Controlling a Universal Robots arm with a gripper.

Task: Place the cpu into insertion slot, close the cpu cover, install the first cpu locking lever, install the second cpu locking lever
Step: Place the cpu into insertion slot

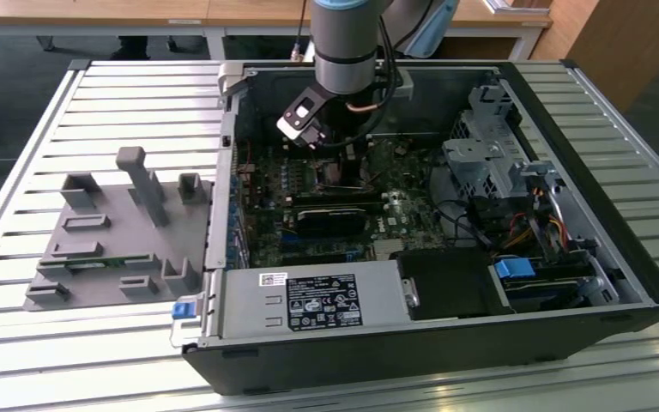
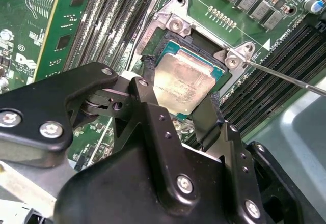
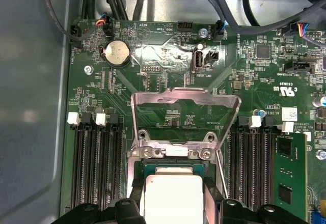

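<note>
Inside the open computer case, my gripper (image 1: 339, 167) hangs low over the green board. In both wrist views the cpu (image 2: 184, 81) (image 3: 173, 196), a silver-grey square chip, lies level in the insertion slot (image 2: 199, 42), with a black finger (image 2: 146, 84) against one edge and the other finger against the opposite edge. The gripper (image 2: 182, 87) is shut on the cpu. The cpu cover (image 3: 186, 96), a silvery frame, stands swung up at its hinge beyond the slot. A thin locking lever (image 2: 285, 76) (image 3: 222, 175) sticks out beside the slot, unlatched.
Long black memory slots (image 3: 97, 163) flank the slot on both sides, and a green module (image 3: 290, 173) stands in one. The power supply (image 1: 306, 305) and drive cage (image 1: 484, 159) with cables crowd the case. A grey fixture tray (image 1: 112, 232) lies on the slatted table at the exterior view's left.
</note>
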